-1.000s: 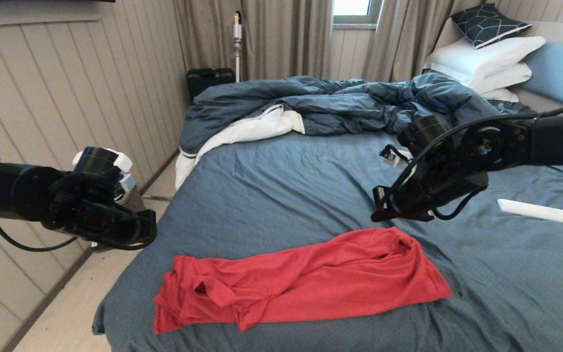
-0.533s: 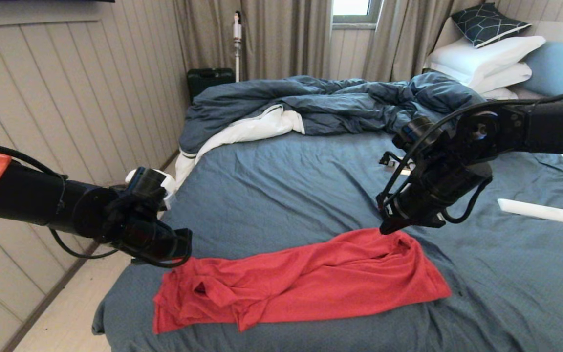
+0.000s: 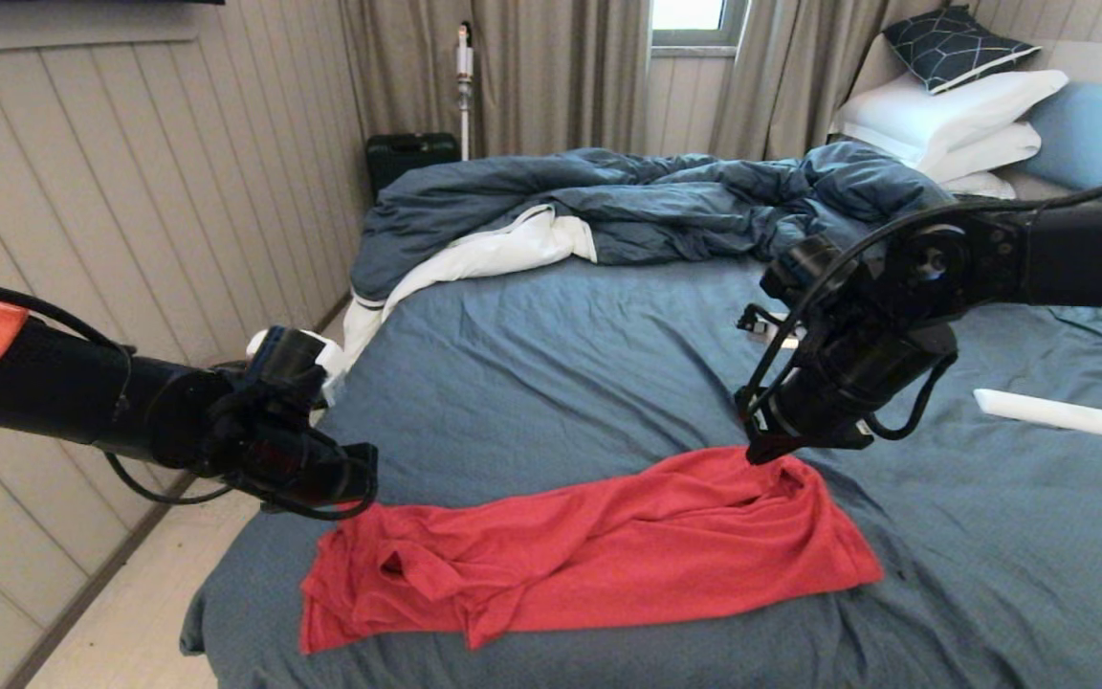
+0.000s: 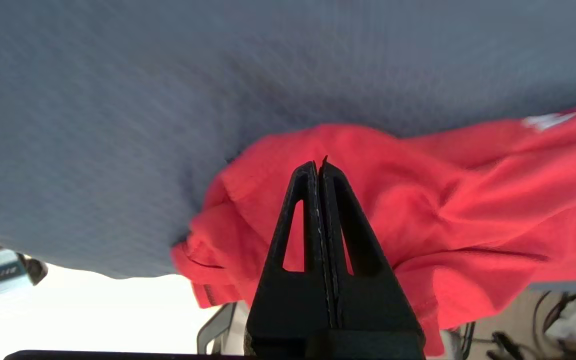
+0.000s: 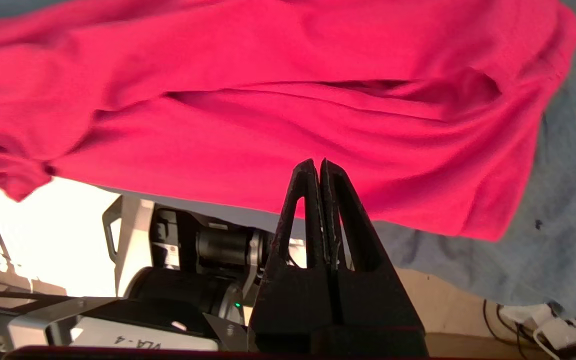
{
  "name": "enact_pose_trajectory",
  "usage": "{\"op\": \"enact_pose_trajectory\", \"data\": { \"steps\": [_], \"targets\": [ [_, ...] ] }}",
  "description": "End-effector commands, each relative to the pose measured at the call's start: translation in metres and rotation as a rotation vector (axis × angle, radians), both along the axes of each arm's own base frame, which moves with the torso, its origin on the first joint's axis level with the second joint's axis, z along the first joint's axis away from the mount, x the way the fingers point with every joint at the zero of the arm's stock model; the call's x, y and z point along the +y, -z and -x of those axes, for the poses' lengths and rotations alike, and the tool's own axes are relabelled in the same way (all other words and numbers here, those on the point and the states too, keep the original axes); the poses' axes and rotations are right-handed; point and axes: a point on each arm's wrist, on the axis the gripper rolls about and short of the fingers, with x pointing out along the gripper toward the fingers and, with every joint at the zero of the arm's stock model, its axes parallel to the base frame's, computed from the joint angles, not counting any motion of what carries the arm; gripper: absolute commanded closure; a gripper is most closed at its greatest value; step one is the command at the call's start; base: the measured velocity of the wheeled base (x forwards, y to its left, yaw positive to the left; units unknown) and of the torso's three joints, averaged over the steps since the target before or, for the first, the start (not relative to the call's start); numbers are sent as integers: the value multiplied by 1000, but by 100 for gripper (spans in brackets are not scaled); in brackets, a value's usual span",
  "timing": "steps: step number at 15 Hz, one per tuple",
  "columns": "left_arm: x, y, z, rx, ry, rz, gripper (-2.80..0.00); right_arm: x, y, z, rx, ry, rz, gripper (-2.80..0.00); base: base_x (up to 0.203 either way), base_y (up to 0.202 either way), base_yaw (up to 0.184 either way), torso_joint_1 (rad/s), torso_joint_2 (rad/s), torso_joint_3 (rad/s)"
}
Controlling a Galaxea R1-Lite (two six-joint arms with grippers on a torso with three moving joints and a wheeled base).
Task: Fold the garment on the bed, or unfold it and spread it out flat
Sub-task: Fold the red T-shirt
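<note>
The red garment [image 3: 589, 550] lies bunched in a long rumpled strip across the near part of the bed [image 3: 561, 364]. My left gripper [image 3: 366, 488] hovers over the strip's left end, shut with nothing between its fingers. The left wrist view has those black fingers [image 4: 313, 175] pressed together above the red garment [image 4: 443, 200]. My right gripper [image 3: 758, 454] is shut too, its tip just above the strip's far right edge. In the right wrist view the closed gripper [image 5: 318, 165] points at the red garment [image 5: 268, 100], gripping no cloth.
A rumpled dark blue duvet [image 3: 628, 206] with white lining lies across the far half of the bed. White pillows [image 3: 953, 120] are stacked at the headboard. A white remote-like bar [image 3: 1046, 412] lies on the sheet at right. Wall panelling runs along the left.
My left arm swung right and forward from beside the bed to the garment's left end. My right gripper shifted slightly to the garment's far right edge. The garment has not moved.
</note>
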Motion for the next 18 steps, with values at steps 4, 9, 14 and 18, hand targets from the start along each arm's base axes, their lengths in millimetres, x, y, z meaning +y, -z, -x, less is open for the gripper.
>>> {"op": "enact_pose_trajectory", "data": {
  "steps": [4, 9, 14, 18],
  "targets": [
    [38, -10, -8, -29, -111, 7, 0, -15, 9, -4, 25, 16, 32, 0, 0, 0, 0, 0, 0, 0],
    [64, -2, -11, -3, -186, 1, 0, -67, 16, -3, 57, 115, 101, -280, 0, 0, 0, 0, 0, 0],
    [58, 9, -10, 26, -167, -4, 0, -71, 54, -5, 62, 68, 142, -280, 0, 0, 0, 0, 0, 0],
    [58, 11, -11, 33, -168, -7, 0, -78, 75, -15, 85, 86, 148, -280, 0, 0, 0, 0, 0, 0]
  ]
}}
